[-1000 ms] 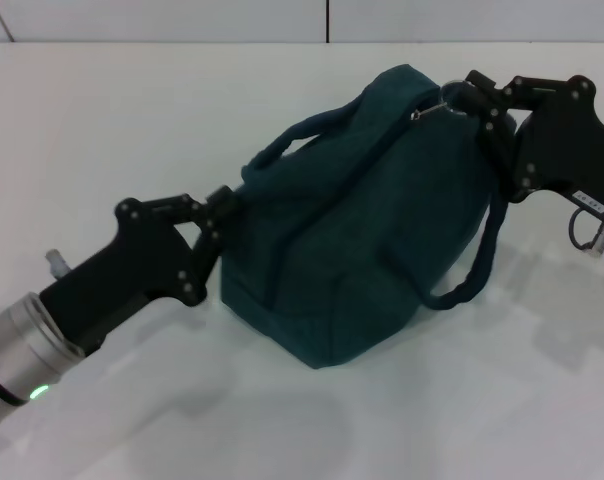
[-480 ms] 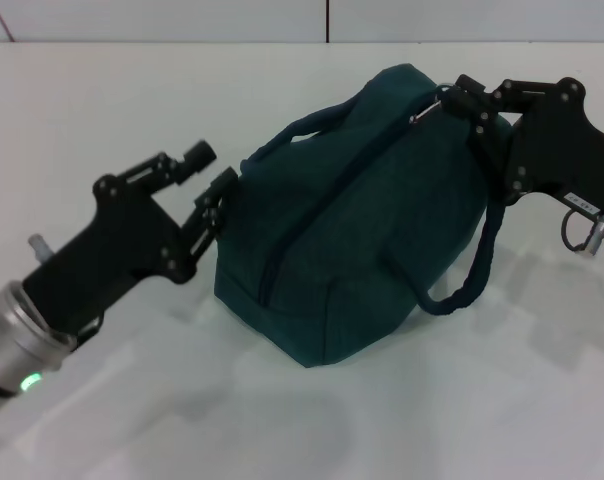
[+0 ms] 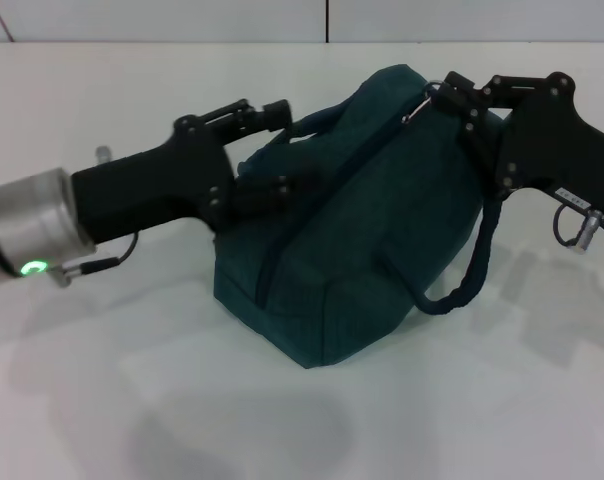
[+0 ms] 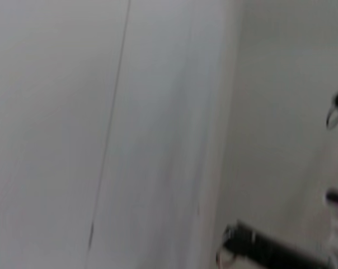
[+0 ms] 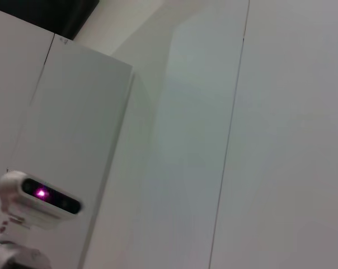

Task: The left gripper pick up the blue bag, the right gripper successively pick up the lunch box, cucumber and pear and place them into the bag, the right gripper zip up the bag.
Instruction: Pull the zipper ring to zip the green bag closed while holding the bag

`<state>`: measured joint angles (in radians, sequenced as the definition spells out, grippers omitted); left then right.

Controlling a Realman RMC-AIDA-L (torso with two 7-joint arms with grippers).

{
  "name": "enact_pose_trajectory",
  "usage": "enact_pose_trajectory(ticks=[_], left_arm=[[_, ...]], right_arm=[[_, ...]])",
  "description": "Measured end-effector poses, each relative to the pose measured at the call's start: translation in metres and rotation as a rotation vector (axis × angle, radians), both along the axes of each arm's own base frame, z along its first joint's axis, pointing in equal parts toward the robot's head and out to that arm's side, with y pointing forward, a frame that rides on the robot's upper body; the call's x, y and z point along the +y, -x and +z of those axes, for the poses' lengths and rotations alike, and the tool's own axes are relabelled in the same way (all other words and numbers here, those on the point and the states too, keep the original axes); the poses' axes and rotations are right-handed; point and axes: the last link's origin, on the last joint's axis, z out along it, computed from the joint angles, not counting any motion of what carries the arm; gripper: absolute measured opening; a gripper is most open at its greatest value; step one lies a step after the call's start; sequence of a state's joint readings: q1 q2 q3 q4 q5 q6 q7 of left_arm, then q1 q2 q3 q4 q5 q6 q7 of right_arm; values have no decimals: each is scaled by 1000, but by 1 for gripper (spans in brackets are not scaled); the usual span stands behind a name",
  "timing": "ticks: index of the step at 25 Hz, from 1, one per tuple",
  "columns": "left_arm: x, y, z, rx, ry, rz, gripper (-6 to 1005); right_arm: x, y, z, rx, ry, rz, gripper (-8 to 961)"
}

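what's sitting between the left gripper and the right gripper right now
In the head view, the blue bag fills that stretch: left gripper by its left handle, right gripper at the zipper pull.

A white table point(image 3: 132, 110) fills the scene, evenly lit, with soft shadows on its near part. At the far edge stands a pale grey wall point(image 3: 162, 20) of panels, a dark vertical seam point(image 3: 327, 20) dividing them.
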<state>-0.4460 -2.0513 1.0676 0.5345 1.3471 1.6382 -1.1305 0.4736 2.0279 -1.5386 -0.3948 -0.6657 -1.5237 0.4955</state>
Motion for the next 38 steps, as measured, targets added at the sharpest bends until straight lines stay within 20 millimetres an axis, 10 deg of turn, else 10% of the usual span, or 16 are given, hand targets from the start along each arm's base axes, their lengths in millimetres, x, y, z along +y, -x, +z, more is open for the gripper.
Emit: enact_pose_trajectory(ticks=[7,18,38], left_arm=[[19,-14,-18,148,53,13,865],[17,-11,-17,148,6,-2,779],[-6,-2,-20,83,-72,-82,116]], right_arm=[[0,1,-1,-6,0,5,18],[-1,0,-2,-12,-3,6,18],[-7,1,-5,9,46,18,19]])
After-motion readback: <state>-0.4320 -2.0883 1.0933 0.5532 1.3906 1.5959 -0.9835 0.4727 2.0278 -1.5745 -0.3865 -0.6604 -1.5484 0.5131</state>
